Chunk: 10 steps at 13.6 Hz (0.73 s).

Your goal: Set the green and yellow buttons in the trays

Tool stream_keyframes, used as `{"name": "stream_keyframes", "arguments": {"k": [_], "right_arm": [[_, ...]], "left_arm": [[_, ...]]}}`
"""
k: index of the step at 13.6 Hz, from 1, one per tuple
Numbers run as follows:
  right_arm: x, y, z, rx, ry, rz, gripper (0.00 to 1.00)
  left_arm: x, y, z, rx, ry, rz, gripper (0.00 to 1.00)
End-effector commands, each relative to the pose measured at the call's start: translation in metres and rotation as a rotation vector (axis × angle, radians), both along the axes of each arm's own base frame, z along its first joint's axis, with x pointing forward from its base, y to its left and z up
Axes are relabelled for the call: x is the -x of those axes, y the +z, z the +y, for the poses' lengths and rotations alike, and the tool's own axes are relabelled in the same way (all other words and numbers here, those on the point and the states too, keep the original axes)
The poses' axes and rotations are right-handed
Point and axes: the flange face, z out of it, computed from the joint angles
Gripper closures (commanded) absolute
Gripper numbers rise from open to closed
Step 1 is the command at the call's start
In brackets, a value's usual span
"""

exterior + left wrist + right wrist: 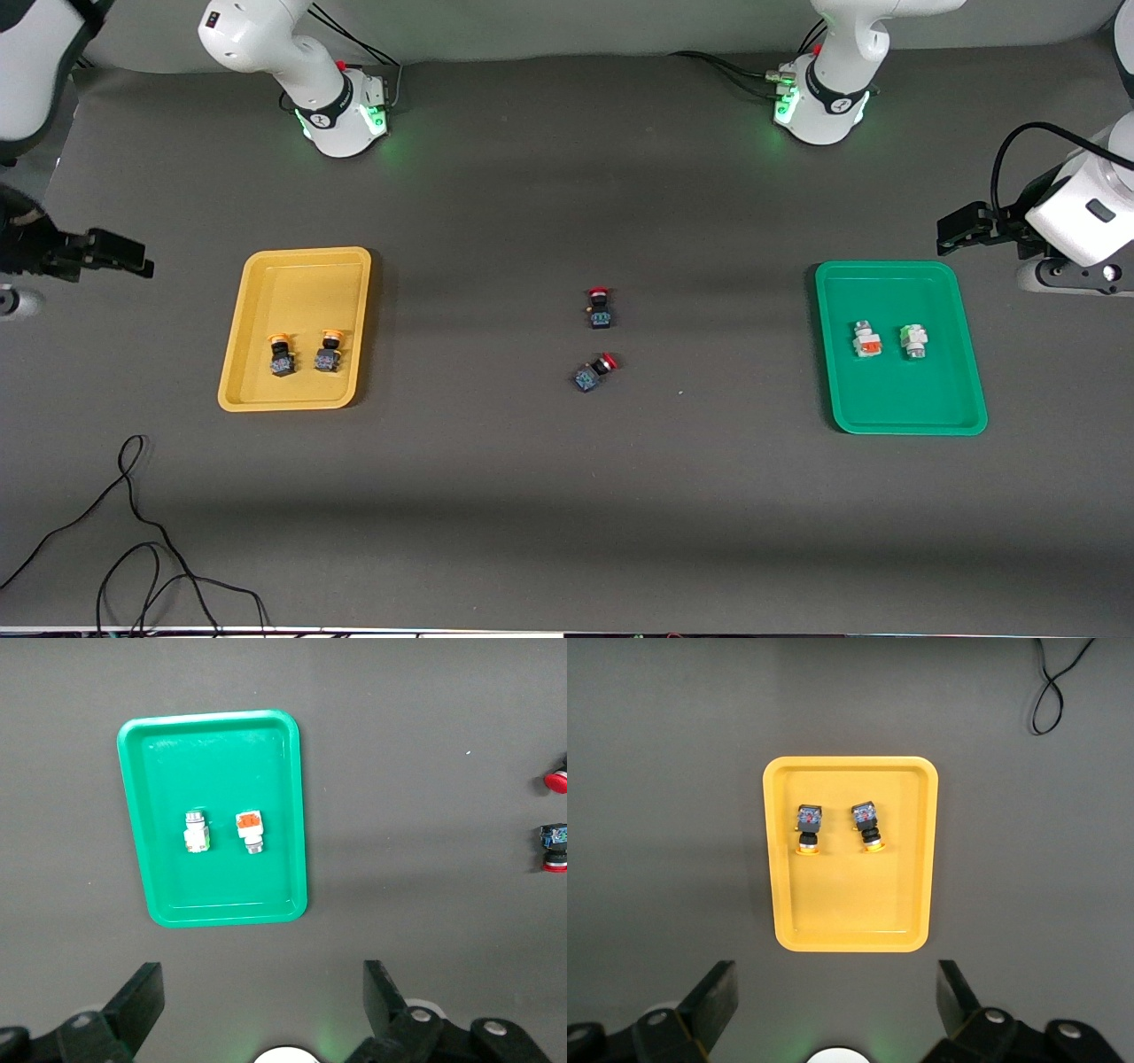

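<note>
1. My left gripper (257,1010) hangs released, jaws wide, over bare mat at the left arm's end of the table, just beside the green tray (966,354); my right gripper (837,1010) hangs the same, jaws wide and empty, off the right arm's end beside the yellow tray (266,292)
2. Both yellow-capped switches (283,354) lie side by side in the yellow tray
3. Both white switches (866,340) lie side by side in the green tray, one orange-marked, one green-tinted
4. Two red-capped switches (600,308) sit on the mat mid-table, between the trays; not mine to sort
5. Handling, my guess: small rigid plastic, light, not fragile; round caps look slippery and likely to roll, so I'd pinch across the flat sides of the square body, not the cap
6. Sorting looks complete; my left arm waits, my right arm is still moving
</note>
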Motion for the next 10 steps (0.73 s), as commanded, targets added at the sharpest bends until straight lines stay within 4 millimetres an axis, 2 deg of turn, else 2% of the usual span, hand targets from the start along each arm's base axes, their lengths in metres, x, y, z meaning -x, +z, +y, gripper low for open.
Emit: {"name": "stream_keyframes", "arguments": {"k": [1,4,7,10], "right_arm": [[0.003,0.026,-0.014,-0.031,-0.026,-0.002,0.00],[0.011,0.029,-0.021,0.007,-0.013,0.018,0.01],[0.014,0.031,-0.032,-0.031,-0.012,0.013,0.01],[0.021,0.034,-0.034,-0.034,-0.035,0.011,0.01]], "left_arm": [[0.003,0.003,-0.001,-0.006,-0.011,0.004,0.00],[0.003,0.003,-0.001,-0.006,-0.011,0.004,0.00],[0.003,0.003,-0.001,-0.006,-0.011,0.004,0.00],[0.003,0.002,-0.001,-0.006,-0.011,0.004,0.00]]}}
